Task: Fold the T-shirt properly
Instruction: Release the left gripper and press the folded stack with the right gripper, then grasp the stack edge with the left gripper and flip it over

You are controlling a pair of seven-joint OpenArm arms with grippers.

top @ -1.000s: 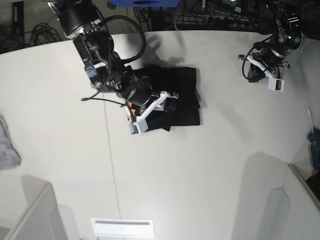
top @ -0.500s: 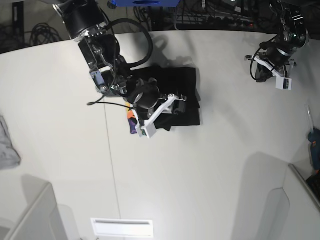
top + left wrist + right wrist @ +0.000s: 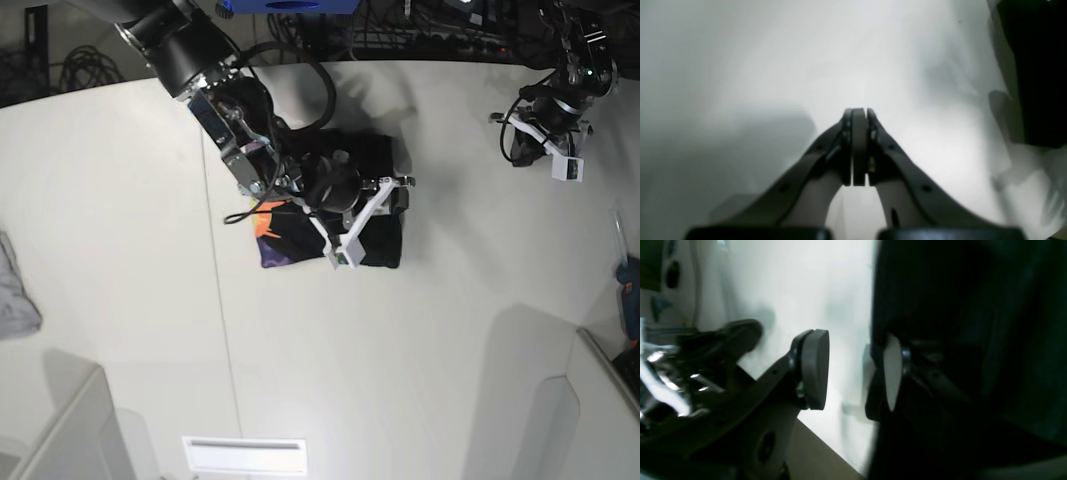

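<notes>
T-shirt point(image 3: 340, 215): a folded black bundle lying on the white table point(image 3: 420, 340), a little left of centre and toward the far side; an orange-yellow and purple print shows at its left near corner.
T-shirt in the right wrist view: dark cloth point(image 3: 967, 340) fills the right half of the picture, its edge running down the middle against the bright table point(image 3: 790, 283).
Right hand point(image 3: 398, 192): well over the right part of the T-shirt, its arm reaching in from the far left; the pads stand spread with a clear gap between them. One pad point(image 3: 815, 368) is over bare table, the other point(image 3: 892, 371) sits right at the edge of the dark cloth. Whether any cloth lies between them cannot be told.
Left hand point(image 3: 522, 148): at the far right of the table, well apart from the T-shirt; its fingers point(image 3: 858, 143) are pressed together with nothing between them, above bare table point(image 3: 756, 66).
Grey cloth point(image 3: 14, 290): at the left edge of the table, well apart from the T-shirt.
</notes>
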